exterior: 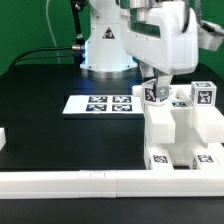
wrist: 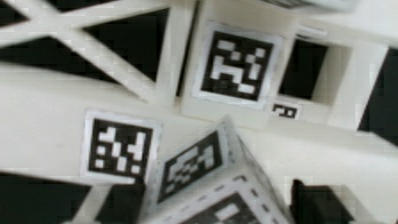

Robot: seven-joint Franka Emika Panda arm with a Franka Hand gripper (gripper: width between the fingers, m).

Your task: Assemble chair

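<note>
The partly built white chair (exterior: pixel 182 130) stands at the exterior view's right, blocky panels with black-and-white tags on top and on its front. My gripper (exterior: pixel 155 88) reaches down over its left upper corner and is shut on a small cube-shaped white tagged chair part (exterior: pixel 155 96). In the wrist view the gripper (wrist: pixel 205 205) has that tilted tagged part (wrist: pixel 222 180) between its dark fingers (wrist: pixel 320 200). Beyond it are chair panels with tags (wrist: pixel 237 65) and crossed white bars (wrist: pixel 80 45). Where the held part meets the chair is hidden.
The marker board (exterior: pixel 100 104) lies flat on the black table, left of the chair. A long white border rail (exterior: pixel 90 182) runs along the front edge. A small white piece (exterior: pixel 3 140) shows at the left edge. The robot base (exterior: pixel 105 45) stands behind.
</note>
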